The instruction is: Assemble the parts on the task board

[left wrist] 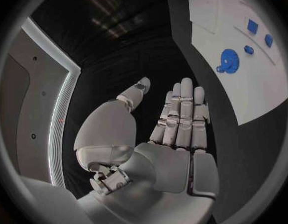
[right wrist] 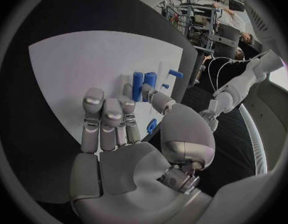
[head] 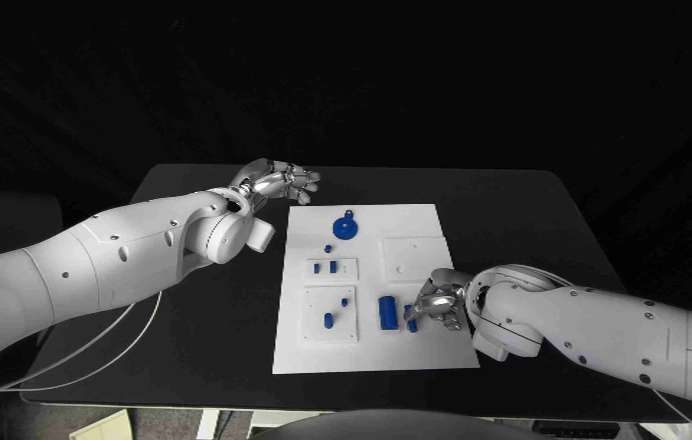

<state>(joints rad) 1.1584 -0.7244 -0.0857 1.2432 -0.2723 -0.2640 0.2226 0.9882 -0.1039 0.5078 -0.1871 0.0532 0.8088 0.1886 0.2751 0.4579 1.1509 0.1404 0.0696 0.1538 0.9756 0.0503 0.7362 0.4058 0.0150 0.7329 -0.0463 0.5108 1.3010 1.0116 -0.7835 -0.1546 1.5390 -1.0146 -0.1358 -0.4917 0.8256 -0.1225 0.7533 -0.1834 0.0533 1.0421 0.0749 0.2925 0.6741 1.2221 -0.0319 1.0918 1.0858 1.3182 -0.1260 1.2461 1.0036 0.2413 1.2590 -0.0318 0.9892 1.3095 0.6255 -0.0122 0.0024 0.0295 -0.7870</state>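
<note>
The white task board (head: 433, 228) lies in the middle of the black table. A round blue part (head: 346, 227) sits at its far end, also seen from the left wrist (left wrist: 229, 60). Small blue pieces (head: 329, 268) lie in the middle, and two more (head: 338, 311) on a raised white plate at the near left. My right hand (head: 440, 305) rests over the board's near right, fingers partly curled, beside a blue block (head: 389, 312). In the right wrist view, a small blue piece (right wrist: 151, 126) shows between my thumb and fingers (right wrist: 106, 119), not gripped. My left hand (head: 278, 180) hovers left of the board's far corner, holding nothing.
A square white plate (head: 410, 257) sits on the board's right half. Bare black table (head: 519, 220) runs on both sides of the board. My left forearm (head: 130, 255) crosses the table's left side. The table's near edge lies just this side of my right arm (head: 591, 325).
</note>
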